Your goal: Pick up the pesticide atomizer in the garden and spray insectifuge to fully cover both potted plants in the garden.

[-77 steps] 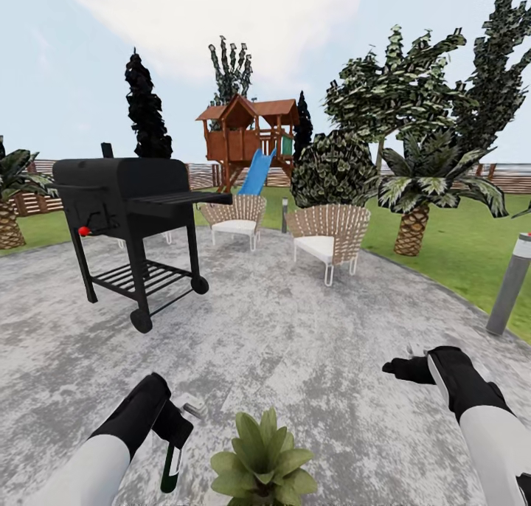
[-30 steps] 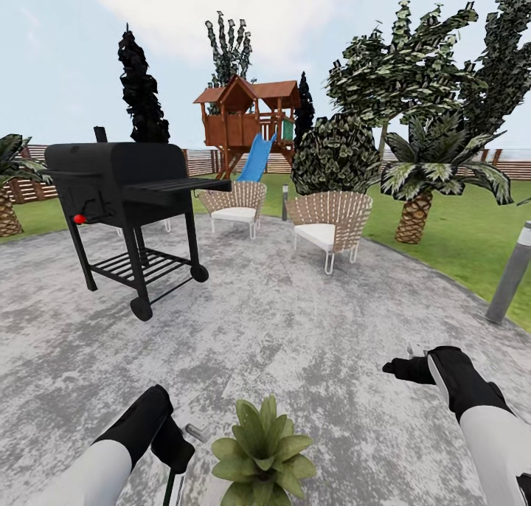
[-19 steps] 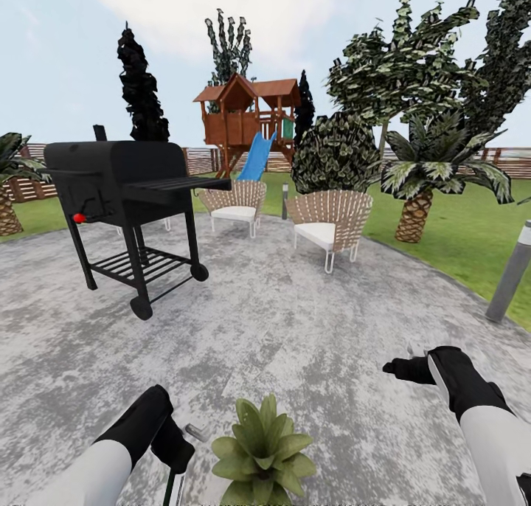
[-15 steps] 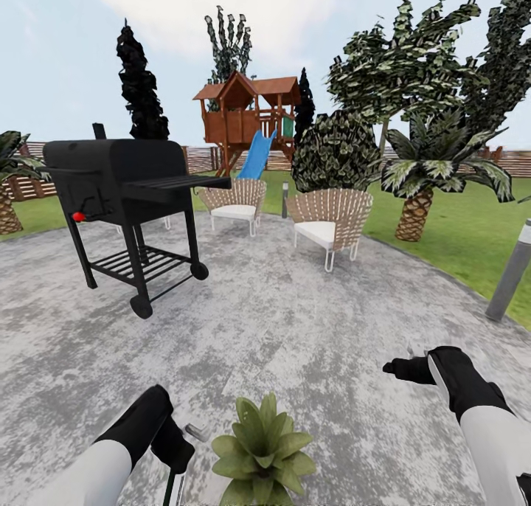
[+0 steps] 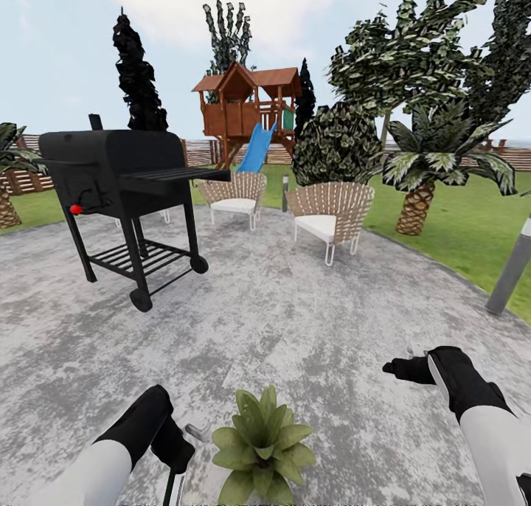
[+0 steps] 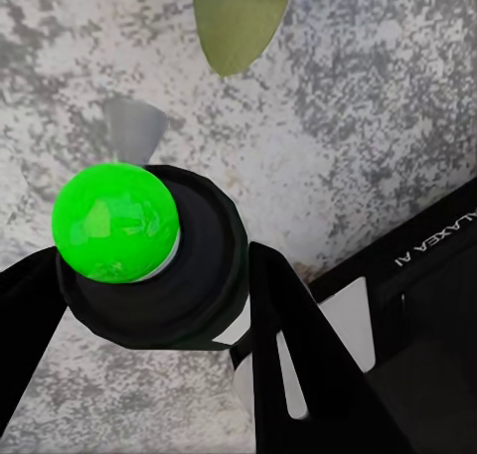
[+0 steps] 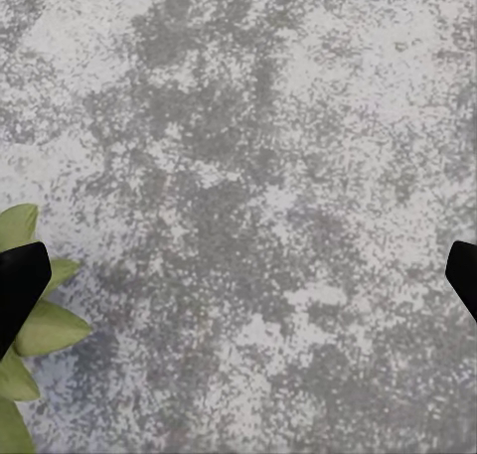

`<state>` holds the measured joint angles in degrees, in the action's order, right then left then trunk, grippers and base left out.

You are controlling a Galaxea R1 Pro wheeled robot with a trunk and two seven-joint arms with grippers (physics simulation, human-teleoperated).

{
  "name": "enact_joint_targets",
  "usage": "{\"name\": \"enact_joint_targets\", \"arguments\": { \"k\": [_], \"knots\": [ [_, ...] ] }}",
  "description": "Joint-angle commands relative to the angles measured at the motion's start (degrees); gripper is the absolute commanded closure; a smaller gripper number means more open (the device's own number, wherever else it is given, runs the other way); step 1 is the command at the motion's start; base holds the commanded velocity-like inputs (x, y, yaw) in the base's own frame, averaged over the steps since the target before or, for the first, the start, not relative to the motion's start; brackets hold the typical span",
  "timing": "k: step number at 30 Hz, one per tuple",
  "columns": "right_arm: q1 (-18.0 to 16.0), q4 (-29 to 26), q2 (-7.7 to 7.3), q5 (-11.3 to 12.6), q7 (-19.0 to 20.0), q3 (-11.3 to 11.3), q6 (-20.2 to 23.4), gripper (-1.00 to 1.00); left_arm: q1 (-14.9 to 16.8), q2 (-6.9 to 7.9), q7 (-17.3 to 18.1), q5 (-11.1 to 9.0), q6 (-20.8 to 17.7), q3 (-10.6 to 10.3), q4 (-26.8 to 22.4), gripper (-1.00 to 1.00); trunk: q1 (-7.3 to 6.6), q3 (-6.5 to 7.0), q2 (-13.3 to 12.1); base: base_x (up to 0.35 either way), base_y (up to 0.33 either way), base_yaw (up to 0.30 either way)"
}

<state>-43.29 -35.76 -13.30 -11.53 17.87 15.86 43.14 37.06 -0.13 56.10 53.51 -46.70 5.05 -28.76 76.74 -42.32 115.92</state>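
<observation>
Evidently the left gripper (image 6: pixel 149 275) is clamped round the pesticide atomizer (image 6: pixel 149 265) — a small, rigid, light bottle, probably slick, best held at its body as now. Just beside it sits a potted plant (image 5: pixel 263 441). The right gripper (image 5: pixel 404 364) hangs spread and empty. Since 2.6 s ago the camera has moved — grill (image 5: pixel 122 178) shifted.

Patio (image 5: pixel 280 321): mottled grey stone, rough, matt.
Grill (image 5: pixel 122 178): black metal, matt, with a red knob.
Chairs (image 5: pixel 330 218): woven wicker, tan, with white cloth cushions.
Playhouse (image 5: pixel 247 111): brown wood, with a smooth blue plastic slide.
Fence (image 5: pixel 199 152): brown wooden slats.
Bollard (image 5: pixel 510 270): smooth grey metal.
Atomizer (image 6: pixel 149 260): dark matt body, with a glossy bright green ball on it.
Plant (image 5: pixel 262 447): smooth waxy green leaves.
</observation>
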Motion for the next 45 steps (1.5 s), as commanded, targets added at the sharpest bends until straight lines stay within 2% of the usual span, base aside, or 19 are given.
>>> {"name": "enact_joint_targets", "arguments": {
  "k": [1, 5, 8, 17, 25, 34, 42, 45],
  "knots": [
    [0.0, 0.0, 0.03, -0.6, 0.5, 0.2, 0.2, -1.00, 0.0, -0.05, 0.4, 0.4, -0.3, 0.3, -0.1, 1.00, 0.22, -0.34, 0.4, 0.000, 0.000, 0.000],
    [0.0, -0.1, 0.03, -0.6, 0.5, 0.2, 0.2, -1.00, 0.0, -0.05, 0.4, 0.4, -0.3, 0.3, -0.1, 1.00, 1.10, -1.43, 2.1, 0.000, 0.000, 0.000],
    [0.0, -0.1, 0.03, -0.6, 0.5, 0.2, 0.2, -1.00, 0.0, -0.05, 0.4, 0.4, -0.3, 0.3, -0.1, 1.00, 1.10, -1.66, 2.1, 0.000, 0.000, 0.000],
    [0.0, 0.0, 0.03, -0.6, 0.5, 0.2, 0.2, -1.00, 0.0, -0.05, 0.4, 0.4, -0.3, 0.4, -0.1, 1.00, 1.10, -1.85, 2.1, 0.000, 0.000, 0.000],
    [0.0, 0.0, 0.03, -0.6, 0.5, 0.2, 0.2, -1.00, 0.0, 0.04, 0.4, 0.4, -0.3, 0.5, -0.1, 1.00, 1.10, -2.54, 2.1, 0.003, 0.000, 0.000],
    [0.0, -0.1, 0.24, -0.6, 0.5, 0.1, 0.2, -1.00, 0.0, 0.04, 0.5, 0.4, -0.4, 0.4, -0.1, 1.00, 1.10, -2.97, 2.1, 0.189, 0.000, 0.000],
    [0.0, 0.0, 0.29, -0.6, 0.5, 0.2, 0.2, -1.00, 0.0, 0.04, 0.6, 0.4, -0.4, 0.4, -0.1, 1.00, 1.10, -3.02, 2.1, 0.032, 0.000, 0.000],
    [0.0, 0.0, 0.23, -0.6, 0.5, 0.2, 0.2, -1.00, 0.0, 0.04, 1.5, 0.4, -0.4, 0.4, 0.0, 1.00, 1.10, -3.13, 2.1, 0.151, 0.000, 0.000]
  ]
}}
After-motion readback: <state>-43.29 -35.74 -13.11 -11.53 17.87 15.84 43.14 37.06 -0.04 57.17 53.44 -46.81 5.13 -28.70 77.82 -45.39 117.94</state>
